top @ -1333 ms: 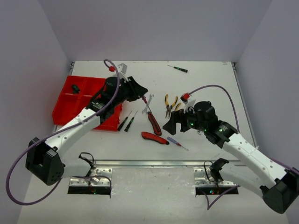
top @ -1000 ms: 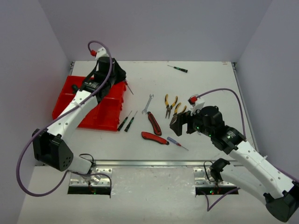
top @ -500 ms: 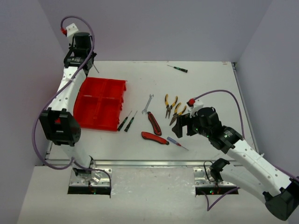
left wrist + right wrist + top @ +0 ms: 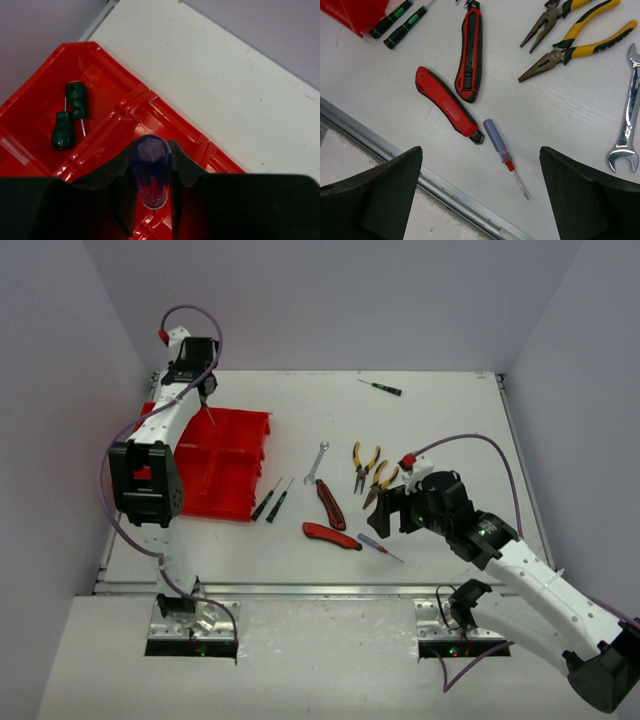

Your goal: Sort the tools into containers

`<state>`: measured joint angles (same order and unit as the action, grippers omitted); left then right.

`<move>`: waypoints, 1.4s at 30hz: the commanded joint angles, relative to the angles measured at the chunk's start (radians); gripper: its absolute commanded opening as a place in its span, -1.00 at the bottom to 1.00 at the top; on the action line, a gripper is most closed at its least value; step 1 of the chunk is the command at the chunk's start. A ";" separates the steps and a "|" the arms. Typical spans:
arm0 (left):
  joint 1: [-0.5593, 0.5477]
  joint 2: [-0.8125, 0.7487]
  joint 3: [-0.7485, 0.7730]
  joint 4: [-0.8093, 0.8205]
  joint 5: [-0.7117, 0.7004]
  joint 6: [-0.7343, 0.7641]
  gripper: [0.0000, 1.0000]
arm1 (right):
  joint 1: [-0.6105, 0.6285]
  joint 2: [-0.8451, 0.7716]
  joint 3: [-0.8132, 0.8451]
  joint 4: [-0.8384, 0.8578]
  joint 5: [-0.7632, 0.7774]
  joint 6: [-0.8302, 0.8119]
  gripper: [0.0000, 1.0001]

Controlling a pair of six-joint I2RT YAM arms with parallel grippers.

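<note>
1. Movement since the earlier view: on the near side the right gripper (image 4: 388,508) has hardly shifted. On the far side the left gripper (image 4: 150,150) has dropped from the back corner to above the tray (image 4: 120,107), at its far-left end.
2. Right gripper: jaws spread wide and holding nothing. It hovers over a blue screwdriver (image 4: 497,142) lying just beside the red knife (image 4: 447,107). Pliers (image 4: 570,50) and a wrench (image 4: 627,115) lie beyond.
3. Risk, near side: a descent with jaws this wide could nudge the knife along with the screwdriver.
4. Left gripper: fingers (image 4: 122,175) drawn narrow on the handle of the held screwdriver (image 4: 150,170), butt end up, shaft hidden below.
5. Risk, far side: the held tool hangs roughly over a divider ridge, beside the compartment holding two green screwdrivers (image 4: 70,120). Released here, it could strike the ridge and tip into either compartment — or bounce out.
</note>
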<state>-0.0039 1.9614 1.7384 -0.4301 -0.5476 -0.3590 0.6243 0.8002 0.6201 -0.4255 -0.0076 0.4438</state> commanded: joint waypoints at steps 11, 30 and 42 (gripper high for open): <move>0.046 -0.011 -0.160 0.076 -0.026 -0.076 -0.94 | 0.002 -0.002 -0.009 0.051 -0.031 -0.015 0.98; -0.029 -0.402 -0.197 -0.062 0.106 -0.175 1.00 | 0.001 0.193 0.038 0.001 -0.055 -0.018 0.98; -0.054 -1.152 -0.719 0.021 0.389 -0.080 1.00 | 0.124 0.588 0.145 -0.181 0.092 -0.065 0.42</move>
<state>-0.0597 0.8881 1.1669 -0.4005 -0.2380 -0.4858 0.7082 1.3283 0.7170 -0.5658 0.0387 0.4013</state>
